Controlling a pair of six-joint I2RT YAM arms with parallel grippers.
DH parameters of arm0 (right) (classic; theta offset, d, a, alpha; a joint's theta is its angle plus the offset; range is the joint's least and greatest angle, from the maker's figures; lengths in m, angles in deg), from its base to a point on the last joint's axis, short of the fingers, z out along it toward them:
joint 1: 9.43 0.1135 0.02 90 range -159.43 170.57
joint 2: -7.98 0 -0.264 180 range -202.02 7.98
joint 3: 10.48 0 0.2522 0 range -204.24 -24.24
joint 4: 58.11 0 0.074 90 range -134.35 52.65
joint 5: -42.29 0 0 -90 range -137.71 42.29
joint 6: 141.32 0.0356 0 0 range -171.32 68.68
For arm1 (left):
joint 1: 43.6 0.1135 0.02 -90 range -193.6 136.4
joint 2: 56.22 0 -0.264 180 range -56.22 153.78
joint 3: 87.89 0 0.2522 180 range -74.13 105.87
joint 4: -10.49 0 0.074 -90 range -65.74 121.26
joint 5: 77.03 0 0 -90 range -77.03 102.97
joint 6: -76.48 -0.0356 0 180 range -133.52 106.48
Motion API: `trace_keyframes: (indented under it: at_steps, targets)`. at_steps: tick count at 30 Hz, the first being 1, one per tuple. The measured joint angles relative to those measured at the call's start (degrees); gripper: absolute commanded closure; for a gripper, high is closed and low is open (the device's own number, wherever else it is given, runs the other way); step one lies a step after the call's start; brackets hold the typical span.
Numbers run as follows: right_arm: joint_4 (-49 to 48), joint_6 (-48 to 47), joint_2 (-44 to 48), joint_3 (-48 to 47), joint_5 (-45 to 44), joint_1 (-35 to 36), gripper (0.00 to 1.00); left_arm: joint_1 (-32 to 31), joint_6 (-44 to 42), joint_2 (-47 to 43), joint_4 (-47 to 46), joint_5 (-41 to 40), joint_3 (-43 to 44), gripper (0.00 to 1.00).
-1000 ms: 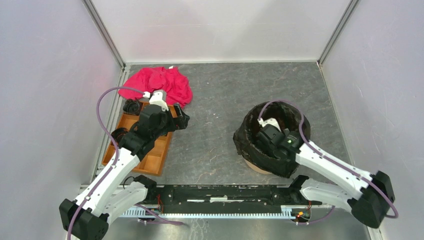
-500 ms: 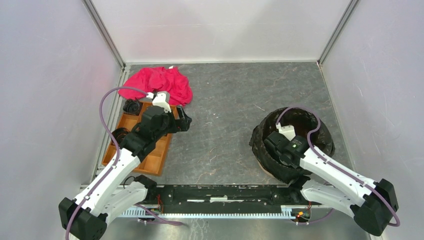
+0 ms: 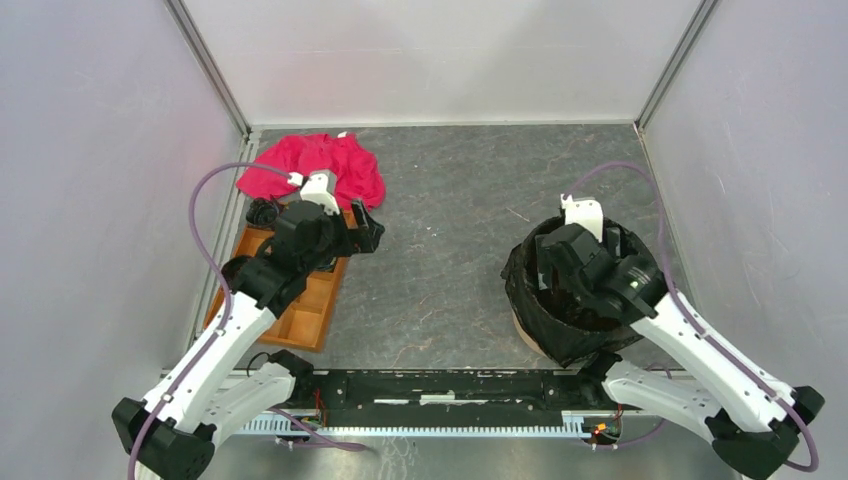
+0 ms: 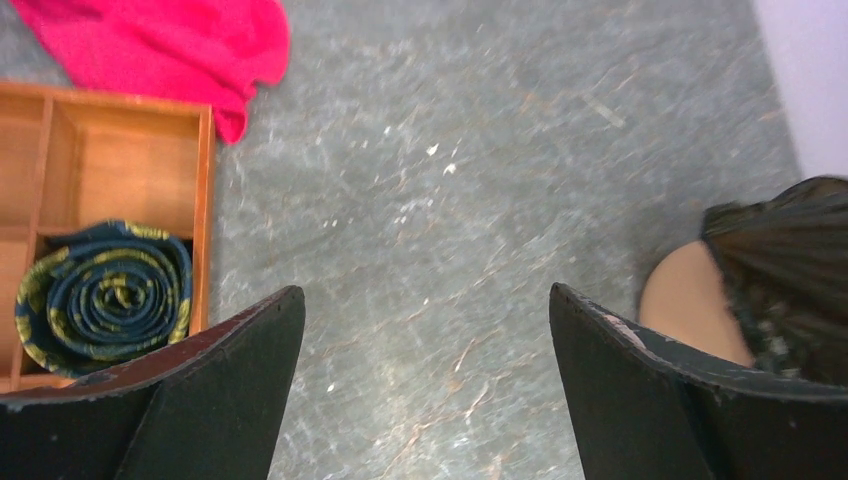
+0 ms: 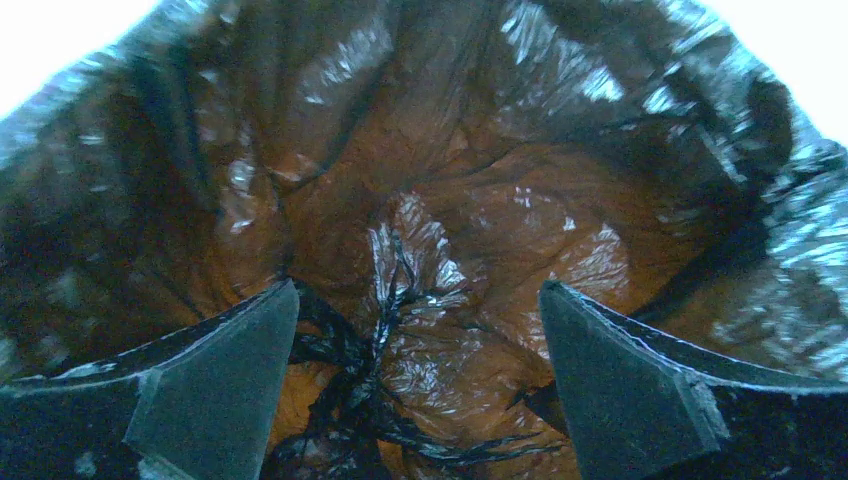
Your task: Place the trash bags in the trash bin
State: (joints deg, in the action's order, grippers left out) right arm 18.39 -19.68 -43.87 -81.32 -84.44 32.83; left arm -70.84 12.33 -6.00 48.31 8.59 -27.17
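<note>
We are lining the bin with the bag. The bag is sitting inside the bin with its mouth folded out over the rim, which appears to be what is keeping it spread. The right gripper is hanging over the bag's mouth, jaws fully apart and gripping nothing, probably to seat the liner. The left gripper is hovering beside the tray, equally wide and empty, well apart from the bin, seemingly to leave room. We are counting one bag, one bin, one tray, one cloth and two grippers. The left wrist view is showing one roll.
</note>
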Motion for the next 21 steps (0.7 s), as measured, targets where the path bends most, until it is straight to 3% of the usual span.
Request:
trace_keyframes:
  at_steps: [11,17,21]
  targets:
    - [-8.74,-16.96,12.72,-13.94,9.31,0.0,0.02,0.0,-1.55,1.42,1.6,2.89,25.99,0.0]
    - [-14.95,-26.23,12.74,-29.2,12.0,0.0,0.02,0.0,-4.22,1.49,1.49,2.89,39.06,0.0]
    - [-19.02,-30.71,12.7,-33.97,12.68,0.0,0.02,0.0,-5.77,0.63,1.7,1.44,44.13,0.0]
